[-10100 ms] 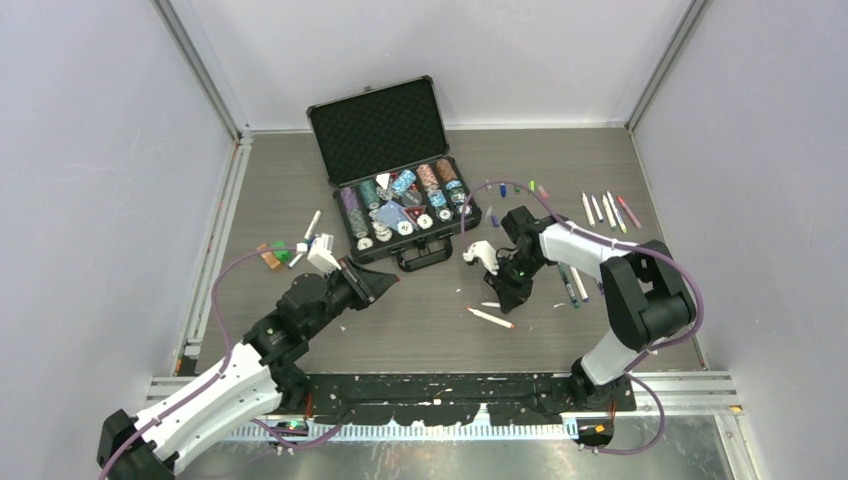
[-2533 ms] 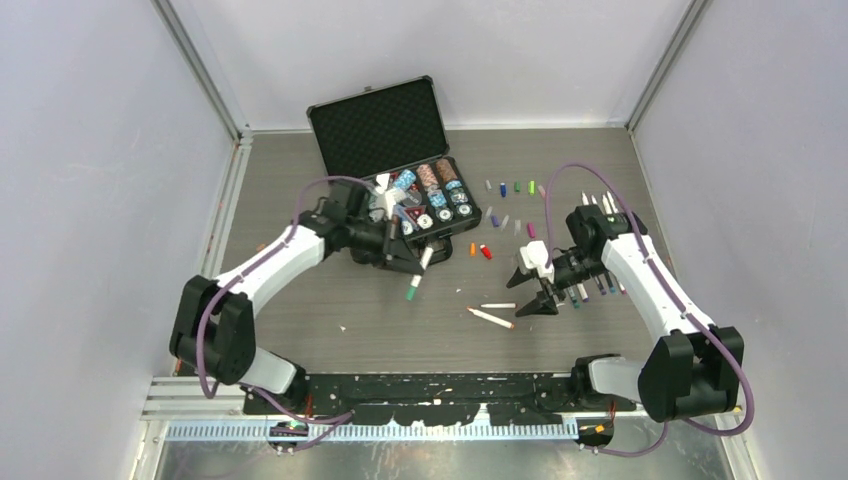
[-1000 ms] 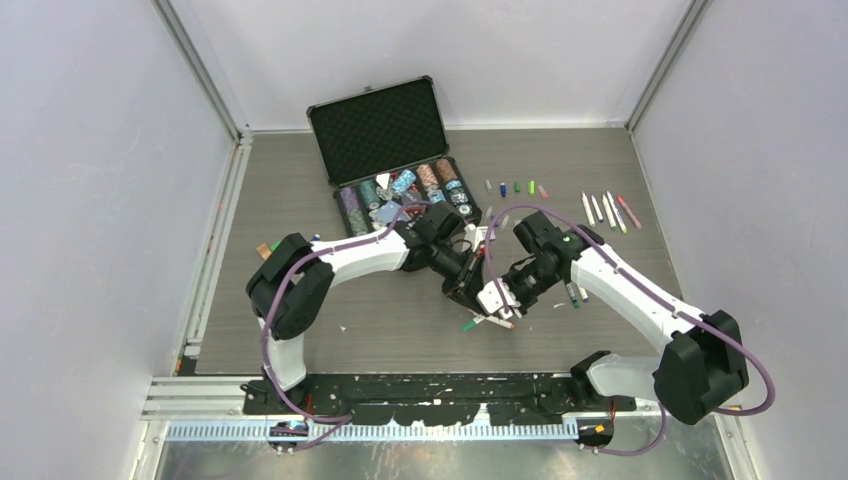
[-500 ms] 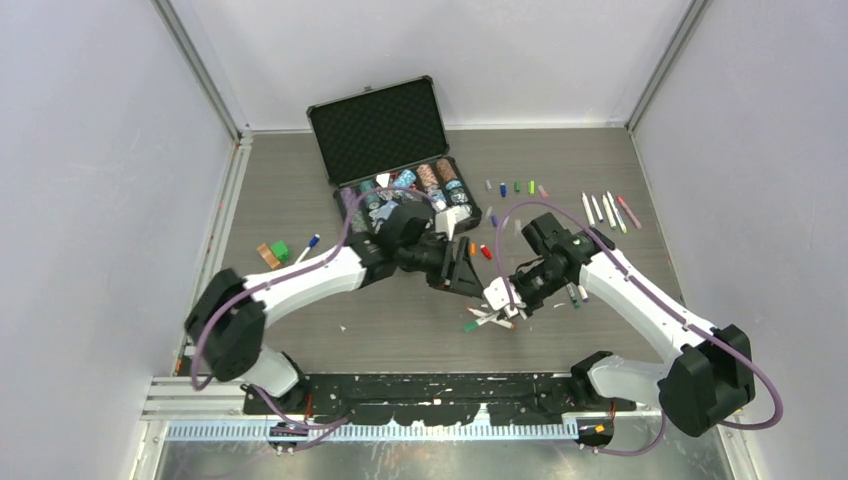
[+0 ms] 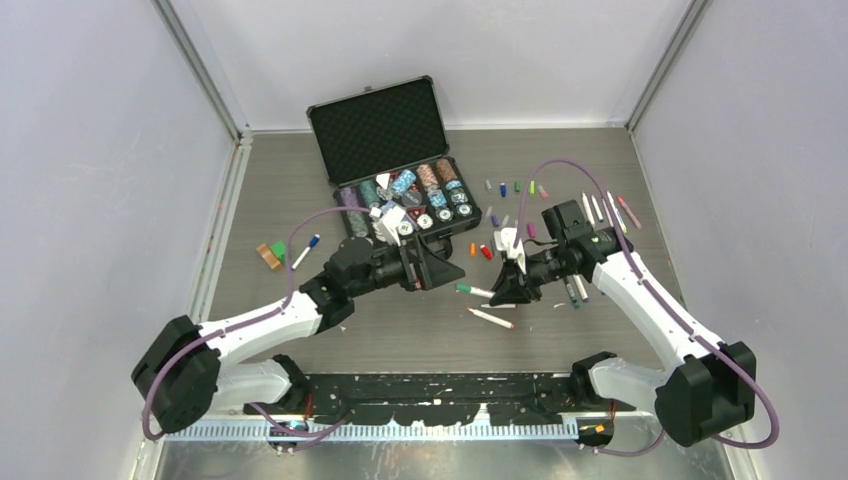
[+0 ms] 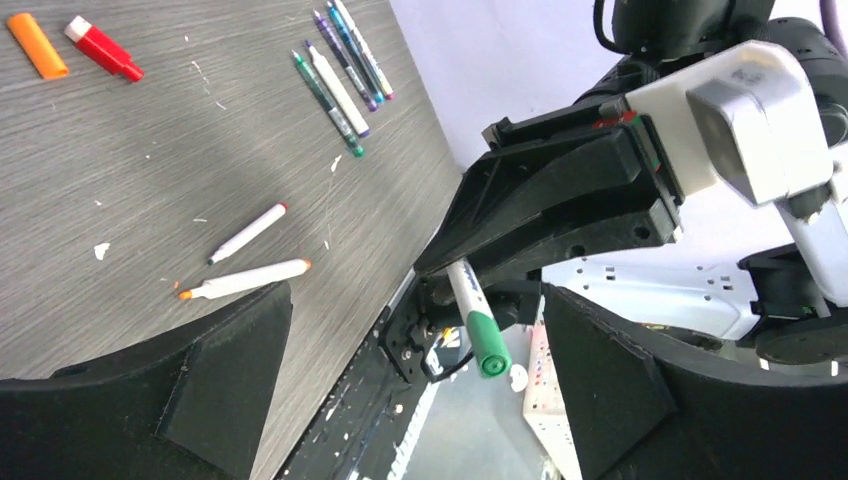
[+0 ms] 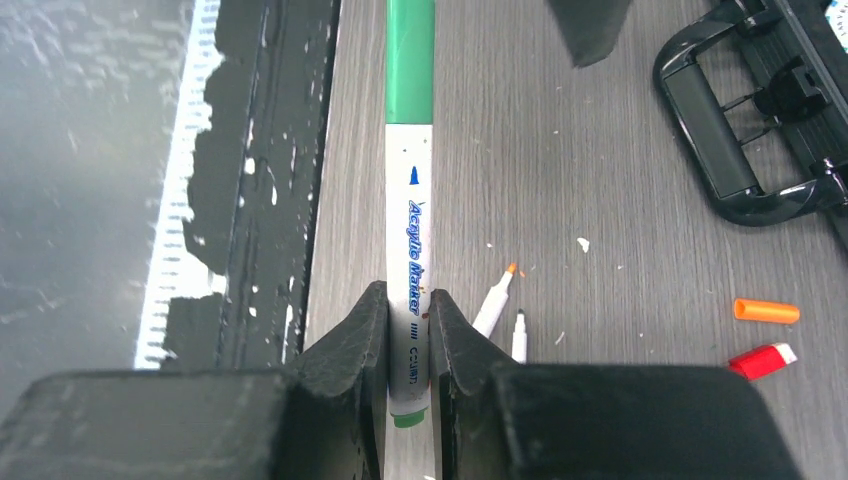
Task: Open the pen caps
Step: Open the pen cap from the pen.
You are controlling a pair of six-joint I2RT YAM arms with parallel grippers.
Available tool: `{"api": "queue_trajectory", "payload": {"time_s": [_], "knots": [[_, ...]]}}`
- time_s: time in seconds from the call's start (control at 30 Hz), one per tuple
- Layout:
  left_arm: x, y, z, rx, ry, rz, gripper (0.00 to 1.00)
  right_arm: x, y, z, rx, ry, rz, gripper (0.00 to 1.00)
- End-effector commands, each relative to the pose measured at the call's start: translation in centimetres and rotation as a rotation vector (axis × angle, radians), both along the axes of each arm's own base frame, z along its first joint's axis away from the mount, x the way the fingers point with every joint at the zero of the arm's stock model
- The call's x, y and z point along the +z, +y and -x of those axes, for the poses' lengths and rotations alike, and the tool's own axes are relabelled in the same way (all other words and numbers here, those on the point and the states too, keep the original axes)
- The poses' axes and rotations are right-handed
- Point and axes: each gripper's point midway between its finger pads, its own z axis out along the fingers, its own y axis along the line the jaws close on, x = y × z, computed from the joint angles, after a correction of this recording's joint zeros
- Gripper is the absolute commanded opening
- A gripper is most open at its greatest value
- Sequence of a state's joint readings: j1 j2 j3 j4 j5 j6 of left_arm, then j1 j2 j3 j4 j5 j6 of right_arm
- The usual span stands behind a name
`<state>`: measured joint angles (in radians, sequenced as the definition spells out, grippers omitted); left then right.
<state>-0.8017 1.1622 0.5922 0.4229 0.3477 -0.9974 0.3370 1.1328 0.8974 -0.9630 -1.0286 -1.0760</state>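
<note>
My right gripper (image 7: 408, 335) is shut on the white barrel of a pen (image 7: 410, 250), held off the table. Its green pen cap (image 7: 410, 60) is still on and points at my left gripper (image 5: 450, 272). In the left wrist view that green cap (image 6: 483, 340) shows just ahead, in the gap between my wide-open left fingers (image 6: 230, 380), touching neither. Loose orange (image 5: 473, 249) and red (image 5: 486, 252) pen caps lie behind it. Two uncapped pens (image 5: 492, 318) rest on the table below the held one.
An open black case (image 5: 400, 160) of poker chips stands at the back centre. A row of small caps (image 5: 510, 187) lies right of it, and several pens (image 5: 605, 210) farther right. A blue-capped pen (image 5: 306, 250) lies at the left.
My left gripper has opened from shut and drawn back to the left, off the green cap. The right gripper has carried the still-capped pen up and away from the table's front.
</note>
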Motion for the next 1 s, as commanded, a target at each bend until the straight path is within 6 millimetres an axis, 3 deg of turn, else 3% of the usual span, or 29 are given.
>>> {"api": "queue_trajectory", "payload": {"time_s": [0.0, 0.37, 0.73, 0.97], "knots": [[3.8, -0.1, -1.4, 0.074, -0.021, 0.206, 0.99, 2.2, 1.6, -1.3, -0.112, 0.146, -0.103, 0.00], [3.7, -0.8, -2.3, 0.090, 0.018, 0.286, 0.74, 0.9, 1.9, -3.0, -0.209, 0.230, -0.075, 0.00], [2.6, -1.2, -2.9, 0.105, 0.030, 0.237, 0.35, -0.1, 2.1, -4.2, -0.292, 0.289, -0.043, 0.01], [2.3, -1.3, -2.9, 0.099, 0.025, 0.198, 0.28, -0.1, 2.2, -4.6, -0.310, 0.295, -0.042, 0.00]]}}
